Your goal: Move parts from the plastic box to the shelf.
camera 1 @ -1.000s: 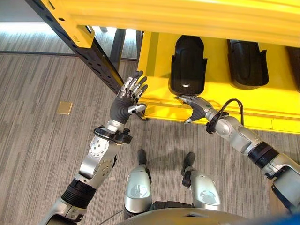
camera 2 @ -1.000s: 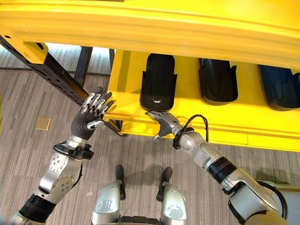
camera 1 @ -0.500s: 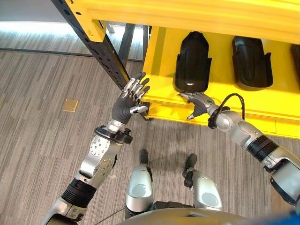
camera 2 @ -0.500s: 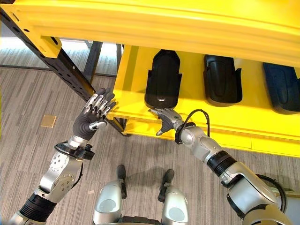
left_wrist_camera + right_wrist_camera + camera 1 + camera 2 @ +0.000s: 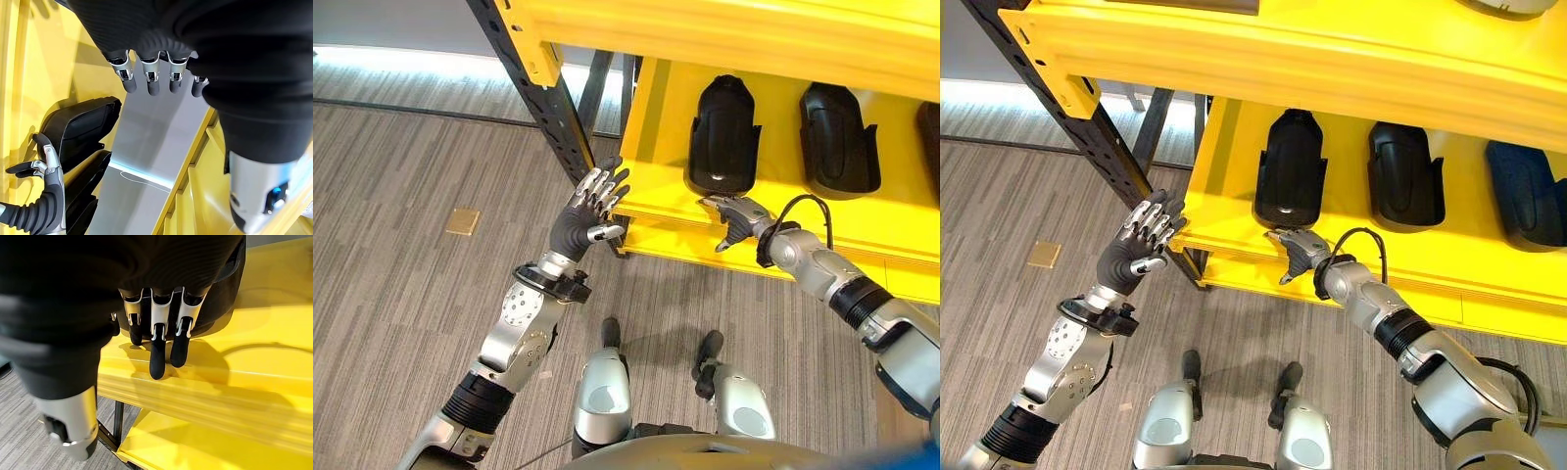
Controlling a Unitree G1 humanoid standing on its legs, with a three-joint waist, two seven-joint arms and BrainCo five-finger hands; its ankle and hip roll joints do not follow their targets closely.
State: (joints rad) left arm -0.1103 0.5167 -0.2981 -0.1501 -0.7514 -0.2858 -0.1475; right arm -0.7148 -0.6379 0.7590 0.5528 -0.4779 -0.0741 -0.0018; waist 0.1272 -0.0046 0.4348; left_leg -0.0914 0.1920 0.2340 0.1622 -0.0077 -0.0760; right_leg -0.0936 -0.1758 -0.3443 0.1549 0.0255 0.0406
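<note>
Resting on yellow shelf [image 5: 1234, 211], black part [image 5: 1290, 184] just beyond empty, loosely open right hand [image 5: 1295, 252], left hand [image 5: 1136, 247] spread, empty

Three black parts [image 5: 1291, 183] [image 5: 1405, 189] [image 5: 1526, 194] on one yellow shelf [image 5: 1430, 257]; two hands [image 5: 583, 211] [image 5: 736, 217].

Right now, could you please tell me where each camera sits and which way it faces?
Left eye view: on the head, looking down at the yellow shelf, black parts, both arms.
Right eye view: beside it, same scene; left robot hand open, raised off the shelf's corner.
Left wrist view: along its straight fingers toward the parts.
Right wrist view: right robot hand over the shelf edge.
Shared: shelf and nearest part.
</note>
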